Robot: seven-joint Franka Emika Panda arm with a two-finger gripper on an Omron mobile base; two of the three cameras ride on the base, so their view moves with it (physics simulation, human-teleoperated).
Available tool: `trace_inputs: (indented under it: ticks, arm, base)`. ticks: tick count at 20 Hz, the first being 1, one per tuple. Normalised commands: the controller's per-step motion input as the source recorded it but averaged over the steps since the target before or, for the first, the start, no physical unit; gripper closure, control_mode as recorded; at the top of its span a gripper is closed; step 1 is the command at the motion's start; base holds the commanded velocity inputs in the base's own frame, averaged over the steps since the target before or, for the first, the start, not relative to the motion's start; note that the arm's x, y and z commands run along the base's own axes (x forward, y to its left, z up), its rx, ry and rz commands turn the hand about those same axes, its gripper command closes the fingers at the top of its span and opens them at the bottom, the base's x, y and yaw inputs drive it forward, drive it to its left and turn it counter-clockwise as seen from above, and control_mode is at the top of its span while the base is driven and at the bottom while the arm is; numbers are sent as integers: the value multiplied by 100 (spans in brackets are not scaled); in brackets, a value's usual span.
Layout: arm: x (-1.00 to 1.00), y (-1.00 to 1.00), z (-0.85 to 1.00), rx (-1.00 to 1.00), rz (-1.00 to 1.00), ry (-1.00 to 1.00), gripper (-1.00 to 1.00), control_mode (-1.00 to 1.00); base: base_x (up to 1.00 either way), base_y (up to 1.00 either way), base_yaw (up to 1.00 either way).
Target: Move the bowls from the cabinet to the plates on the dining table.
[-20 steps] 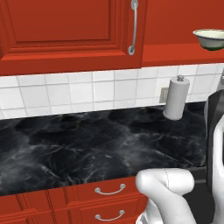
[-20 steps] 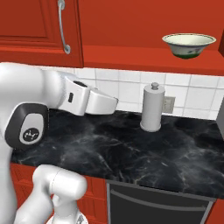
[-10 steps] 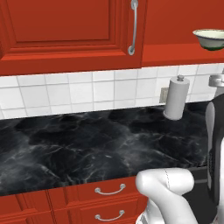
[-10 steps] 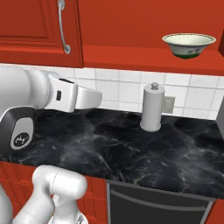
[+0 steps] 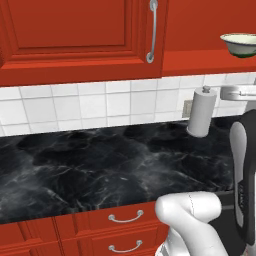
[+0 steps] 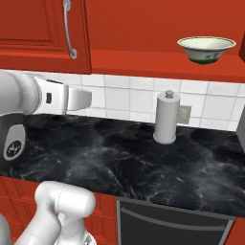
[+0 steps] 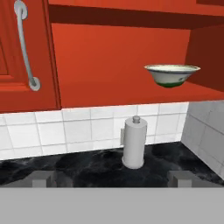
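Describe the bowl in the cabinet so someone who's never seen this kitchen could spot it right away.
Look at the red cabinet above the black counter: its right part stands open. The bowl sits alone on that shelf, above and right of the paper towel roll. It's cream with a green band near its base.

No readable text, label or number appears anywhere.

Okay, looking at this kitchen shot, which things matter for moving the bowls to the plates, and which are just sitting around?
Part of the job:
- bowl, cream with a green band, on the open shelf
- cabinet, red, its right bay open
- gripper, jaws wide, holding nothing

Just lying about:
- paper towel holder on the counter
- drawers below
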Motion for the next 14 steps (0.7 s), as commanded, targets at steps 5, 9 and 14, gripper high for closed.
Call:
trace_inputs:
  ticks: [5, 9, 14]
  arm:
    - [7, 42, 14, 2, 13, -2, -100, -100]
    - [4, 41, 18, 1, 8, 0, -100, -100]
    - [5, 48, 11, 0, 1, 0, -100, -100]
  base:
    - [0, 0, 0]
    - [0, 0, 0]
    - [0, 0, 0]
